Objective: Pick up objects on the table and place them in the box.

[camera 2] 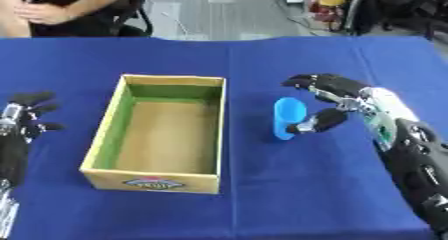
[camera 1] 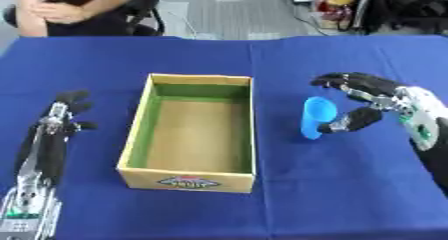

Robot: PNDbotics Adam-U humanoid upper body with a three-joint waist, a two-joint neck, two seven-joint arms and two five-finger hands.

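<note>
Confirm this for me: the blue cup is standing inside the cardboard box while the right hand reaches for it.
Not quite. The blue cup stands on the blue table, outside the cardboard box and to its right, as the left eye view shows. The right hand is indeed reaching for it, fingers spread around it.

Light blue cup (camera 1: 317, 116), yellow box (camera 1: 191, 180) with green inside walls, dark blue tablecloth (camera 1: 350, 184).

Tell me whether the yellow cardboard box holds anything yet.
Empty. The yellow cardboard box shows only bare brown floor and green inner walls; the blue plastic cup stands outside, right of it, by the right hand.
</note>
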